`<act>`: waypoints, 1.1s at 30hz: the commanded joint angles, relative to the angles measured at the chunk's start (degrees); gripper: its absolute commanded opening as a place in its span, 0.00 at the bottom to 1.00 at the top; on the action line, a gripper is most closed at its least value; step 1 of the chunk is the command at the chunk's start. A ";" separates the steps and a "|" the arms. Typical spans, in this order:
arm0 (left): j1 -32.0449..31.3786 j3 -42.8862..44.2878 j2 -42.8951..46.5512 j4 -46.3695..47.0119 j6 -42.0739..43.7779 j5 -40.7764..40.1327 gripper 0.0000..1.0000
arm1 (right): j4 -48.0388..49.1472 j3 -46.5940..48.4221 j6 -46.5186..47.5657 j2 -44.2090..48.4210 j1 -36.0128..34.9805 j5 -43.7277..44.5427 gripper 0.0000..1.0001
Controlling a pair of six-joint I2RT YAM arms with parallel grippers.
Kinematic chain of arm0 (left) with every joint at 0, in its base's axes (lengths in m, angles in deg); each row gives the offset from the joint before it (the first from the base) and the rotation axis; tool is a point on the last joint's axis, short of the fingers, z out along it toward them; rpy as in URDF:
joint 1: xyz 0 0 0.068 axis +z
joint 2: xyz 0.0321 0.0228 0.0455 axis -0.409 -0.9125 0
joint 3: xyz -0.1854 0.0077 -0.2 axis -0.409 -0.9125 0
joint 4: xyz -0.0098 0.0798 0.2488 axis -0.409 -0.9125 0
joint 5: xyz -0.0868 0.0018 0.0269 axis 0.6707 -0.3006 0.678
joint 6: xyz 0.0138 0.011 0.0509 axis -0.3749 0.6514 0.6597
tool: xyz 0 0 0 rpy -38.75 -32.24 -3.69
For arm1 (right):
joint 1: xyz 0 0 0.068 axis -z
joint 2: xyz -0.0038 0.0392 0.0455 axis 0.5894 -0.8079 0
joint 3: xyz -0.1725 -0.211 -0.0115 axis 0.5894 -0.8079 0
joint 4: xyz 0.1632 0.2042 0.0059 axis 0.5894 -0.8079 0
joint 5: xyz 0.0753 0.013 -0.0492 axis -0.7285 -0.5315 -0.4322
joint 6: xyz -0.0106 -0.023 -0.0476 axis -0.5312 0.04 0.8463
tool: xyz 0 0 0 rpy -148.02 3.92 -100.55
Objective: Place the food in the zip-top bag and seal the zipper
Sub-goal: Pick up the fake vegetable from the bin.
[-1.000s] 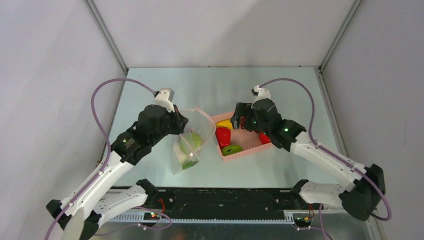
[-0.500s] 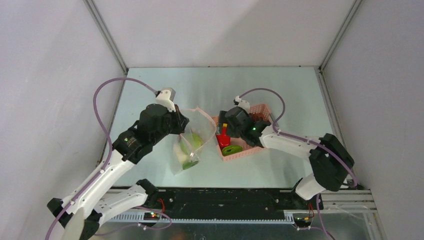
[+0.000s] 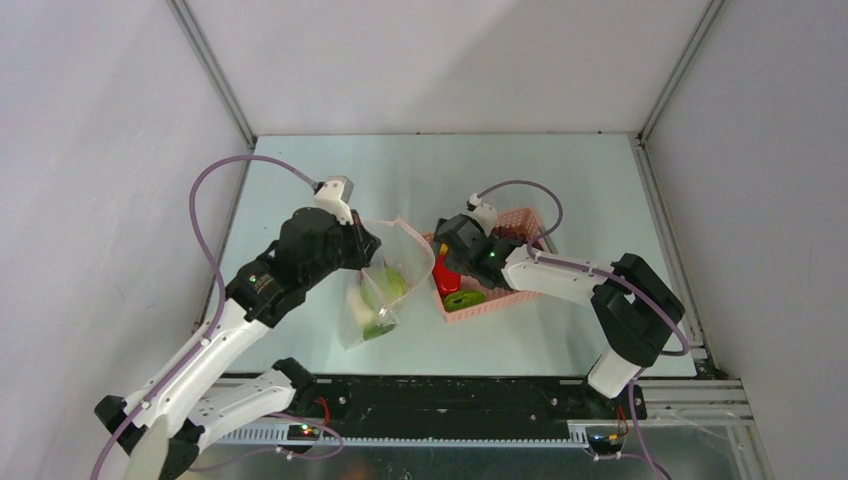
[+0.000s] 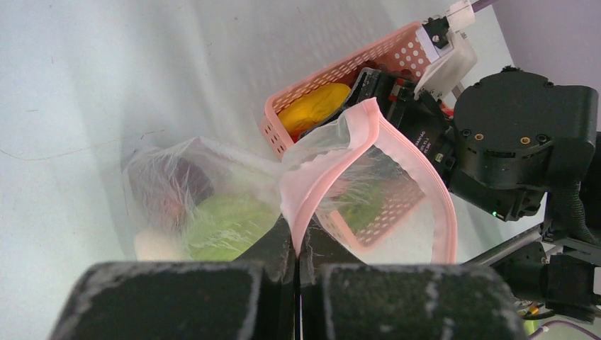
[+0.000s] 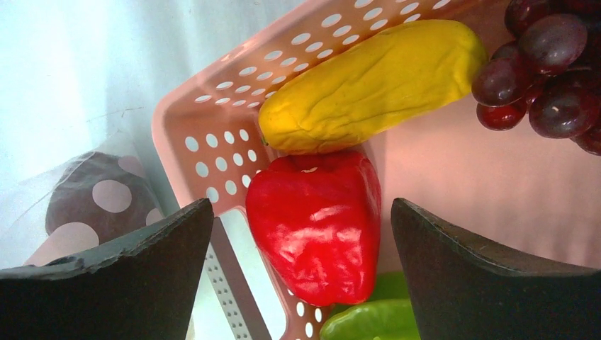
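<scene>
Loading step: left gripper [image 4: 296, 244] pinches zip-top bag [image 4: 212, 170] mouth; right gripper [image 5: 301, 234], jaws wide, hovers over red pepper [image 5: 315, 212], frame centre. Next, probably: descend, close.

Bright, even overhead light; soft shadows, slightly blurred close-up wrist views.

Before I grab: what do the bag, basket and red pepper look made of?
The bag looks like thin clear plastic film: crinkled, see-through, pale dots. The basket looks like stiff matte pink plastic with moulded round holes. The pepper is glossy red, probably plastic or vinyl by its sharp highlights; hardness unclear.
</scene>
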 commanded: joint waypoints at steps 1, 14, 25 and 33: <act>0.31 -0.60 0.17 2.70 -0.11 0.88 0.00 | 0.88 2.02 -1.92 -1.33 0.27 1.47 0.99; 0.37 -0.61 0.25 2.63 -0.33 1.16 0.00 | -1.40 2.01 -0.99 -5.37 0.15 2.22 0.93; 0.32 -0.74 0.23 2.65 -0.48 1.71 0.00 | -3.18 1.98 0.80 -3.31 -0.59 4.87 0.73; 0.36 -0.76 0.32 2.70 -0.57 1.84 0.00 | -6.07 2.02 3.80 5.21 -2.11 11.64 0.58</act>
